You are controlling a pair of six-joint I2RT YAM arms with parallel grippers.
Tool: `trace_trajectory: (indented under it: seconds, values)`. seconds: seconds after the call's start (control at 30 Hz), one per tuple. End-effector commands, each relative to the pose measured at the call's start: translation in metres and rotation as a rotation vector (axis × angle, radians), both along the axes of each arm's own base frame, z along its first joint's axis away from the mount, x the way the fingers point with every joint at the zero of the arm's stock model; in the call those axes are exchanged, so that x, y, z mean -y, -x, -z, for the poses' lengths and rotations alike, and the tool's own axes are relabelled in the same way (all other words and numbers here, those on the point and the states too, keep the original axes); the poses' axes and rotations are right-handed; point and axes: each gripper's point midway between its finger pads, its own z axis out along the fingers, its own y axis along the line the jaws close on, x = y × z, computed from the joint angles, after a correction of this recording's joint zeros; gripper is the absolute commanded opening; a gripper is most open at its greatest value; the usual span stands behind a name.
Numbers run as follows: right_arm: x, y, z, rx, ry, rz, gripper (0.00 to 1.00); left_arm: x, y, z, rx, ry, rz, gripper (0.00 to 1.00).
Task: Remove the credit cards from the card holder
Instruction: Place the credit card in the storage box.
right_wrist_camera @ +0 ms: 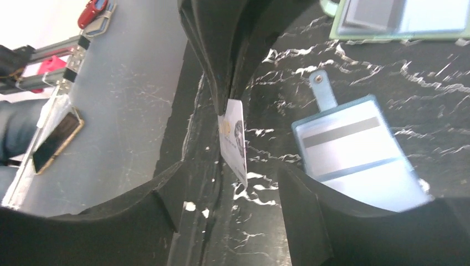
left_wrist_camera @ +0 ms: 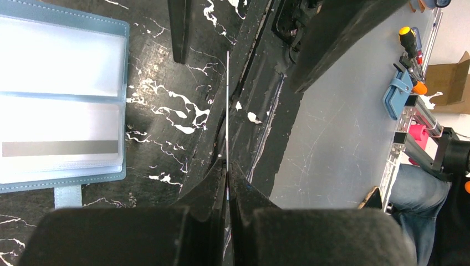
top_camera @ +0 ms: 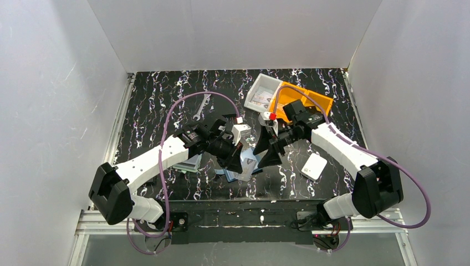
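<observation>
While the left gripper (left_wrist_camera: pixel 227 166) is clenched tight, its two black tapered fingers pressed together on the top edge of one credit card (right_wrist_camera: pixel 234 138), the right gripper (right_wrist_camera: pixel 230 176) stands spread wide, one dark finger on each side of that card's lower end and apart from it, gripping nothing. From the left wrist the card shows only edge-on, as a thin, straight white line running out from the pinched fingertips; from the right wrist its face is visible, a pale, glossy, flat rectangle with a small portrait picture and a gold mark, hanging tilted above the table (top_camera: pixel 166 94). That table is black with white marble-like veins and a slight sheen. On it, just beside the two grippers and near the middle of the near edge, lies the card holder (left_wrist_camera: pixel 125 66), spread open and flat: a soft blue cover with stitched edges, clear shiny plastic pockets over pale panels, a grey stripe across one pocket, and a short blue strap (right_wrist_camera: pixel 323 88) with a round snap sticking out from one side. A second flat thing with a pale greenish rim (right_wrist_camera: pixel 388 34) lies beyond the holder in the right wrist view; what it is cannot be told. Farther off on the table sit a white rounded box (top_camera: pixel 314 165), an orange bin (top_camera: pixel 310 98), a white tray (top_camera: pixel 266 83) and a metal wrench (top_camera: pixel 200 108).
</observation>
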Motion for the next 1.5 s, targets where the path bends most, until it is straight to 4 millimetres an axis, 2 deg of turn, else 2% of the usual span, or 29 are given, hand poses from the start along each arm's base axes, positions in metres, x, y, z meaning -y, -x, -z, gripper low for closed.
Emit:
trace_trajectory:
  seconds: [0.0,0.1,0.17,0.3,0.33,0.37,0.5,0.57,0.63,0.67,0.7,0.8,0.93,1.03,1.13,1.27,1.47]
  values:
    - [-0.009,0.003,-0.012,-0.045,-0.056,0.025,0.65,0.008,0.0,-0.015,0.03,0.045,0.019,0.0]
    - [-0.01,0.003,-0.01,-0.06,-0.061,0.036,0.6,0.012,-0.001,-0.018,0.034,0.069,0.016,0.0]
    - [-0.011,0.003,-0.011,-0.074,-0.067,0.033,0.52,0.013,-0.001,-0.019,0.03,0.077,0.013,0.0]
    - [-0.012,0.007,-0.018,-0.111,-0.091,0.007,0.07,0.014,-0.004,-0.018,0.029,0.073,-0.009,0.0]
    - [-0.012,0.007,-0.019,-0.115,-0.094,0.005,0.01,0.013,-0.008,-0.017,0.042,0.063,-0.032,0.0]
    - [-0.012,0.007,-0.021,-0.118,-0.095,0.008,0.01,0.011,-0.011,-0.018,0.057,0.054,-0.061,0.05]
    - [-0.003,0.0,-0.029,-0.154,-0.121,0.06,0.01,-0.007,-0.027,-0.03,0.126,0.112,-0.228,0.45]
    - [0.001,-0.006,-0.032,-0.171,-0.143,0.103,0.01,-0.019,-0.038,-0.04,0.145,0.209,-0.362,0.66]
    - [0.005,-0.011,-0.031,-0.182,-0.144,0.14,0.01,-0.03,-0.047,-0.051,0.161,0.361,-0.492,0.92]
    - [0.006,-0.015,-0.031,-0.187,-0.139,0.161,0.01,-0.037,-0.051,-0.053,0.165,0.423,-0.568,0.98]
    - [0.008,-0.021,-0.032,-0.198,-0.136,0.189,0.01,-0.042,-0.056,-0.061,0.185,0.499,-0.629,0.98]
    - [0.008,-0.041,-0.035,-0.249,-0.123,0.287,0.01,-0.049,-0.053,-0.057,0.146,0.614,-0.698,0.98]
    - [0.013,-0.078,-0.029,-0.4,-0.112,0.506,0.01,-0.042,-0.052,-0.042,0.039,0.657,-0.716,0.97]
    - [0.015,-0.093,-0.027,-0.503,-0.121,0.604,0.01,-0.039,-0.06,-0.041,-0.004,0.714,-0.758,0.95]
    - [0.014,-0.102,-0.022,-0.611,-0.11,0.672,0.01,-0.037,-0.072,-0.047,-0.021,0.762,-0.809,0.94]
    - [0.011,-0.104,-0.022,-0.719,-0.126,0.682,0.01,-0.026,-0.086,-0.053,-0.029,0.781,-0.853,0.91]
    - [0.01,-0.104,-0.024,-0.771,-0.149,0.686,0.01,-0.006,-0.1,-0.053,-0.064,0.785,-0.881,0.8]
